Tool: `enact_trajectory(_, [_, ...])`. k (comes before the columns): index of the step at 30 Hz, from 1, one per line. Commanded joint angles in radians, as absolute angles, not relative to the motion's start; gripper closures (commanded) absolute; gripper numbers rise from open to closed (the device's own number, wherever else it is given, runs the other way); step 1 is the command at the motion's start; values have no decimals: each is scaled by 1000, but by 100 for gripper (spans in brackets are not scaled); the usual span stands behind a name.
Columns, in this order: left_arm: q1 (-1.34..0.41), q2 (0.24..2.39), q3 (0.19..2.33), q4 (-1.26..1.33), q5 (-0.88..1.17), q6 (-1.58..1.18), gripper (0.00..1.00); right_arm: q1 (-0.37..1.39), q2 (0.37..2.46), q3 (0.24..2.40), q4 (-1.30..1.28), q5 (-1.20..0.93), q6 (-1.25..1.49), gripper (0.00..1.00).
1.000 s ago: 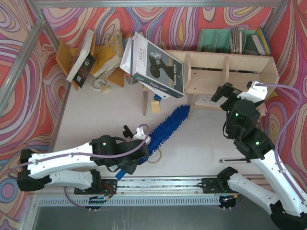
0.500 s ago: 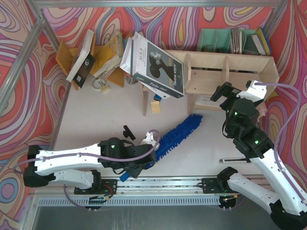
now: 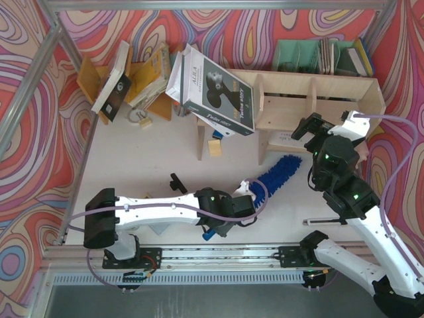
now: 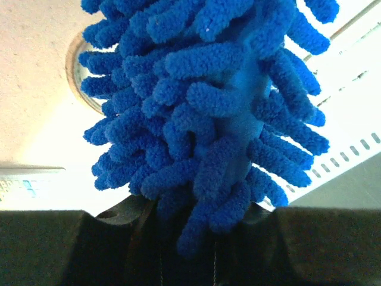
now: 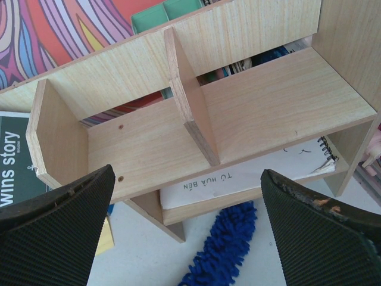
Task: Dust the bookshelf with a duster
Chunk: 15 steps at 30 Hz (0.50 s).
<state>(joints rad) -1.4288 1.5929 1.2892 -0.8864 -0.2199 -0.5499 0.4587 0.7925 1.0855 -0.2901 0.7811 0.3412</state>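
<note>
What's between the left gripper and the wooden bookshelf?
The blue duster: the left gripper grips it, and its fluffy end reaches toward the bookshelf. The top view shows it.

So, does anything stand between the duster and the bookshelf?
Nothing visible lies between the duster tip and the bookshelf front. The open right gripper hangs above its front edge, though, and a large book covers the shelf's left end.
</note>
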Motion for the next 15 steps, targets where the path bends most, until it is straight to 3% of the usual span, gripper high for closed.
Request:
enact_trajectory(1, [-1388,1617,1330,-813,-302,-537,100,460,790,1103,-288,791,342,1])
enact_trajectory(15, [-1344,1656,1328,-690,-414,-551,100,460,794,1075,-259,801,314,1])
